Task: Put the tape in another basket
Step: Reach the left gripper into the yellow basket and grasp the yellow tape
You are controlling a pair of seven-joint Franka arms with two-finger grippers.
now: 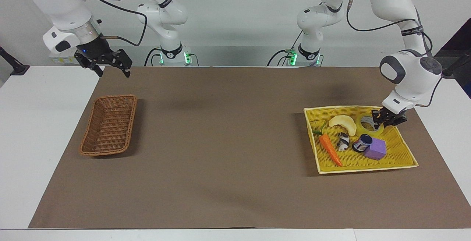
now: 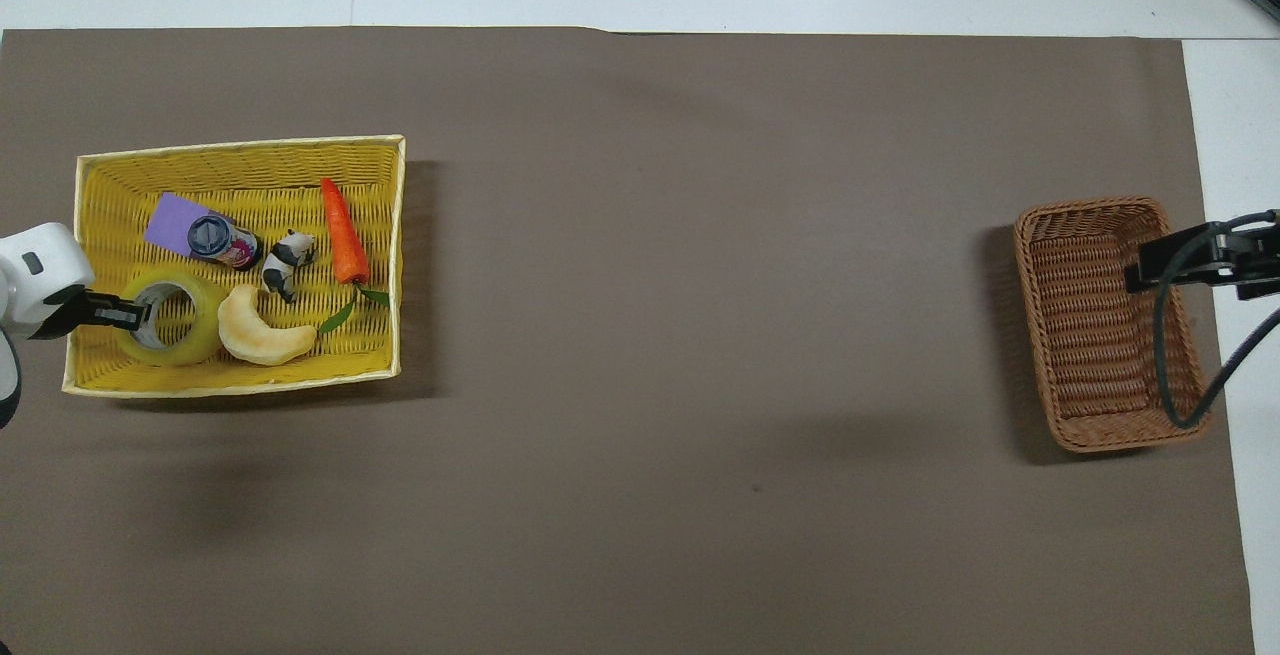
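Facing view: brown mat (image 1: 228, 141) covers white table (image 1: 36, 123) (pale wall).

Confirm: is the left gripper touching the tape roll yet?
Touching. In the facing view the left gripper is down at the tape in the yellow basket, one finger in the core, the other outside, closed on the roll's wall.

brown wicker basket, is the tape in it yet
No, the tape lies in the yellow basket; the brown wicker basket holds nothing.
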